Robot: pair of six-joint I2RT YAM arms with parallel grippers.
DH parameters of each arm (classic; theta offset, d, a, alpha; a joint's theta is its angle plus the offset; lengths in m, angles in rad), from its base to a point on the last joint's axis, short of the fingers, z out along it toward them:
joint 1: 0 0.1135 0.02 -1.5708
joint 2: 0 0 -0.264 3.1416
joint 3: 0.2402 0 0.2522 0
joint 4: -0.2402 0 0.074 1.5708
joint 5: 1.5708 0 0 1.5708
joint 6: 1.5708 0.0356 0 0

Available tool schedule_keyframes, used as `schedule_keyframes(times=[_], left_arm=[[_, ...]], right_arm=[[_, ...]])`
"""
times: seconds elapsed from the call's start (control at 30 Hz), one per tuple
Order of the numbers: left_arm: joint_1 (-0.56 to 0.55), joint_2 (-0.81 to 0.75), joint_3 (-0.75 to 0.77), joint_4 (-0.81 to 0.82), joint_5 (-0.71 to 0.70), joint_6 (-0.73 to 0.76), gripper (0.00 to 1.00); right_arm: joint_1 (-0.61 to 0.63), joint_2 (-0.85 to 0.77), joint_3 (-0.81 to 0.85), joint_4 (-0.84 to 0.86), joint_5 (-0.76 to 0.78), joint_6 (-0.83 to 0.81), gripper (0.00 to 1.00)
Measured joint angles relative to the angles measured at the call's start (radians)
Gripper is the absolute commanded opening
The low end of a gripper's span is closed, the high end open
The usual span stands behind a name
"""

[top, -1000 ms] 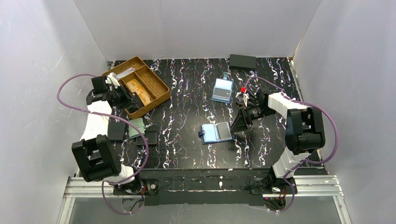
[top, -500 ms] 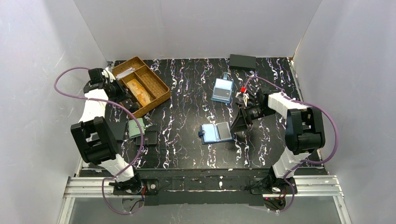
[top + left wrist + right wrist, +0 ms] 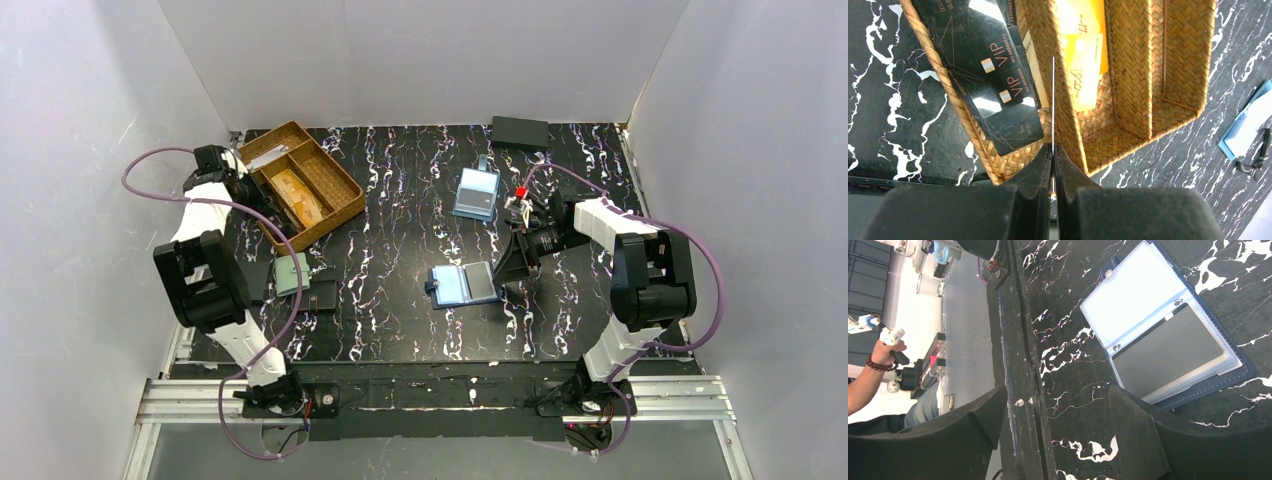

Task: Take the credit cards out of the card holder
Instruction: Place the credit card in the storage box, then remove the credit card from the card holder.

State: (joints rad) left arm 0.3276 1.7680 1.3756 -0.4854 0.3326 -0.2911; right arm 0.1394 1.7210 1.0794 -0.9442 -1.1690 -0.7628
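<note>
Left pincer [image 3: 1053,150] is clenched on a thin card [image 3: 1053,100], seen edge-on, above the wicker basket [image 3: 1128,75], where orange cards [image 3: 1083,50] lie in the mid compartment. We judge this the drop-off step. Next we'd release, once the card hangs squarely over a compartment. Card holder [image 3: 1163,330] lies open on the table [image 3: 400,200], centre-right, w/ the right pincer [image 3: 1058,395] spread wide and empty just beside it.

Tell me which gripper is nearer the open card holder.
Right. The right gripper hangs open just beside the card holder, at its right edge; the left gripper is far off over the basket, pinching a card seen edge-on.
</note>
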Motion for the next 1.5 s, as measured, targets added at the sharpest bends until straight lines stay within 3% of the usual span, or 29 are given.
schedule_keyframes(times=[0.3, 0.47, 0.77, 0.83, 0.93, 1.0, 1.07, 1.27, 1.5], left_arm=[[0.001, 0.081, 0.041, -0.02, -0.01, -0.022, 0.02], [0.0, 0.11, 0.088, -0.038, -0.036, -0.029, 0.16], [0.001, 0.088, 0.107, -0.073, -0.107, -0.046, 0.25], [0.001, 0.035, 0.089, -0.068, -0.115, -0.05, 0.3], [0.001, -0.093, 0.044, -0.053, -0.121, -0.054, 0.47], [0.001, -0.207, 0.0, -0.024, -0.117, -0.063, 0.68], [0.001, -0.318, -0.052, 0.011, -0.106, -0.078, 0.97], [0.014, -0.657, -0.351, 0.192, 0.015, -0.227, 0.98], [0.009, -0.728, -0.635, 0.4, 0.356, -0.419, 0.98]], right_arm=[[0.0, 0.0, 0.0, 0.001, 0.0, 0.0, 0.83], [0.0, 0.0, 0.0, 0.001, 0.0, 0.0, 0.83], [-0.001, 0.0, 0.0, 0.001, 0.0, 0.0, 0.83], [-0.001, 0.0, 0.0, 0.001, 0.0, -0.001, 0.83], [-0.001, 0.0, 0.0, 0.001, 0.0, -0.003, 0.83], [-0.001, 0.0, 0.0, -0.001, 0.004, -0.01, 0.83], [-0.002, 0.0, 0.0, -0.011, 0.013, -0.026, 0.83], [-0.009, -0.016, 0.0, -0.025, 0.053, -0.056, 0.83], [-0.031, -0.073, 0.0, 0.006, 0.103, -0.046, 0.83]])
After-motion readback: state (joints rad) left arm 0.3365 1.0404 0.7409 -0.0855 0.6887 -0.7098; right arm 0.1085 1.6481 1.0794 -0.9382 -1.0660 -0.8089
